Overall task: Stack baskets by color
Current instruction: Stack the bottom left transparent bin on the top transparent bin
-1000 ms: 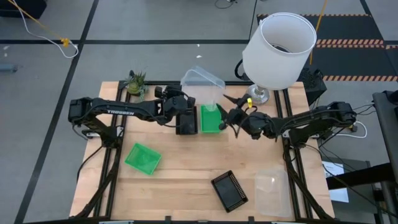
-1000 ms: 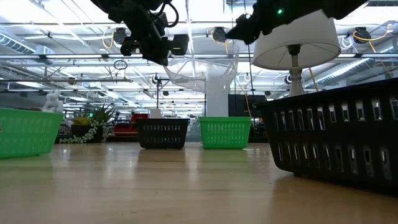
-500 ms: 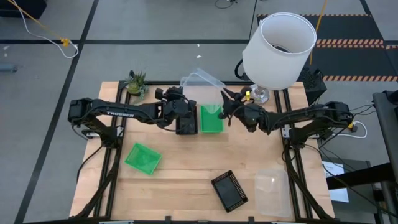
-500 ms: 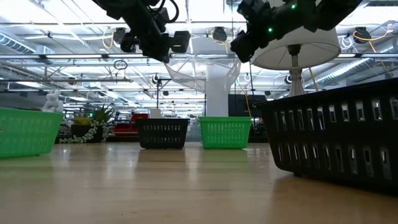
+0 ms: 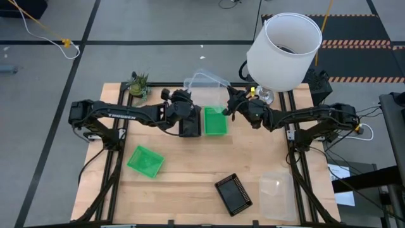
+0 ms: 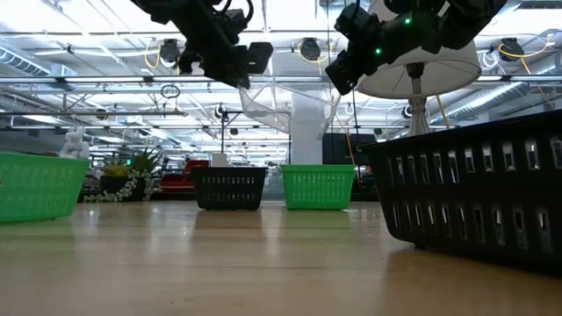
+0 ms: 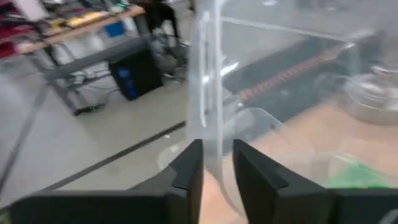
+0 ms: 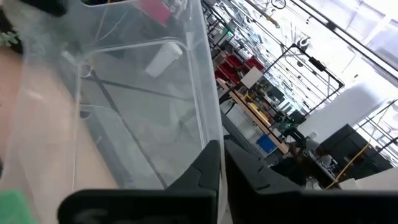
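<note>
A clear basket hangs tilted in the air above the table's far middle, between my two grippers; it also shows in the low view. My right gripper is shut on its wall. My left gripper is open, one finger on each side of the opposite wall. Below them a black basket and a green basket stand side by side on the table. Another green basket, black basket and clear basket rest nearer the front. My right gripper pinches one wall of the clear basket at its rim between its two fingers. The fingers come in about level from the table's right side. The basket is lifted clear of the table and tilted.
A big white lampshade on its stand rises at the back right, close behind my right arm. A small green plant figure sits at the back left. Bare wood lies in the table's middle.
My right gripper has gone toward the table's far side to the hanging clear basket and has shut from wide open onto its wall. The basket stays in the air between the two grippers.
</note>
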Action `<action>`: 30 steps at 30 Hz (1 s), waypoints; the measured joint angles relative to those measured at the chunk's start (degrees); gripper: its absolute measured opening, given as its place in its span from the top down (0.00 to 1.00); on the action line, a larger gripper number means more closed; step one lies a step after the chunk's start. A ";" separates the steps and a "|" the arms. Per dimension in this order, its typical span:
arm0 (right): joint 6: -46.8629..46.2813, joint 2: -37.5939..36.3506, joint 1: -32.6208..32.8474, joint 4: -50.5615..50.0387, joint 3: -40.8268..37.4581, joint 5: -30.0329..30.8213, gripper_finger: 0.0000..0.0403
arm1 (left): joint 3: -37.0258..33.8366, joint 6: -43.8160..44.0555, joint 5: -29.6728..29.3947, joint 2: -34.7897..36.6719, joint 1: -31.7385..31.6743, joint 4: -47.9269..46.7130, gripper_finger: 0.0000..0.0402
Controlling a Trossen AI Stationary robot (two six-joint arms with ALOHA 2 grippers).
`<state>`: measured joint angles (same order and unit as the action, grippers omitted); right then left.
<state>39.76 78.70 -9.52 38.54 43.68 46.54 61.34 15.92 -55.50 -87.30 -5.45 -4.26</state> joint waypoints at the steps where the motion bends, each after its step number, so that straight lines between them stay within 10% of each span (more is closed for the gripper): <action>1: 0.11 0.00 -0.49 -0.04 0.00 -0.37 0.99 | -0.02 -0.05 1.39 0.82 0.00 -0.14 0.75; 11: 1.76 -0.46 -4.76 -5.41 1.95 -9.61 1.00 | 0.06 -12.07 3.26 11.67 1.33 -1.53 0.46; 22: -6.78 -0.46 -10.29 -25.78 12.01 -26.45 1.00 | 1.74 -33.96 4.78 17.18 3.99 -4.00 0.44; 30: -10.39 -0.46 -14.27 -28.80 13.92 -37.13 1.00 | 8.94 -38.70 18.04 13.84 1.81 -15.00 0.44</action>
<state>29.37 78.24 -23.80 9.74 57.60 9.41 70.28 -22.78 -37.46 -73.46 -3.64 -19.26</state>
